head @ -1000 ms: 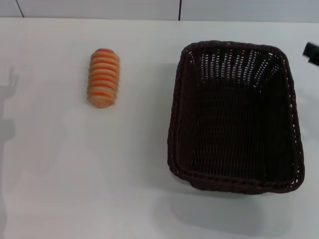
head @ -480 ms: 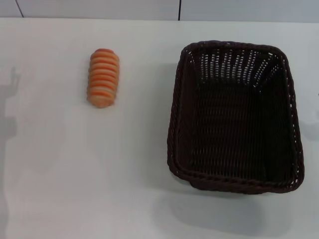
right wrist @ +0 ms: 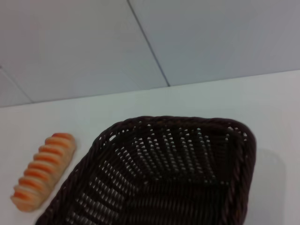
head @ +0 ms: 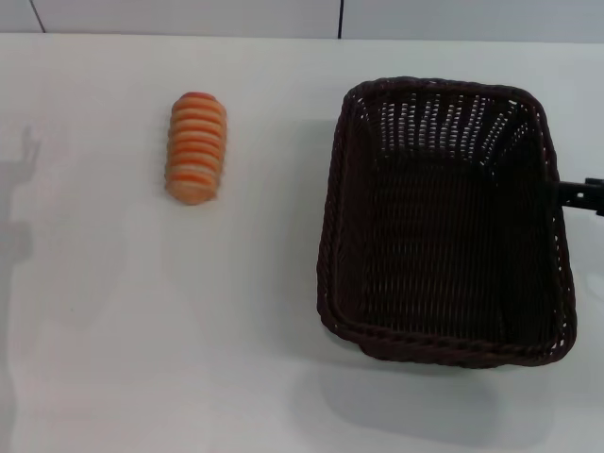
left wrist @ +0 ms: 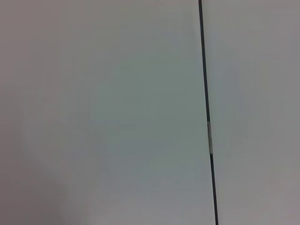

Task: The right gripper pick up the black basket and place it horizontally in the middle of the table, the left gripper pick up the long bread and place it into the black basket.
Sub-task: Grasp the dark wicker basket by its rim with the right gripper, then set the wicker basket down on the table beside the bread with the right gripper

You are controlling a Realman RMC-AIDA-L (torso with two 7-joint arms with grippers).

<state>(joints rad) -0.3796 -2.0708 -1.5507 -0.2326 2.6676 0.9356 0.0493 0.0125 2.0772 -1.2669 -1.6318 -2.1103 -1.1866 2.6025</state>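
The black basket (head: 332,217) stands empty on the right half of the white table (head: 170,321), its long side running away from me. The long bread (head: 195,147) lies on the table to the left of it, well apart, striped side up. A black part of my right gripper (head: 578,193) shows at the right edge, just outside the basket's right rim. The right wrist view looks down on the basket (right wrist: 154,136) with the bread (right wrist: 42,171) to the left of it. My left gripper is out of view; only its shadow falls on the table's left edge.
A pale wall with a dark vertical seam (head: 340,17) runs behind the table's far edge. The left wrist view shows only such a wall panel and its seam (left wrist: 206,112). Bare tabletop lies between the bread and the basket.
The right gripper showed at the upper right edge a second ago, left the view, and now shows lower, beside the basket's right rim. Basket and bread have not moved.
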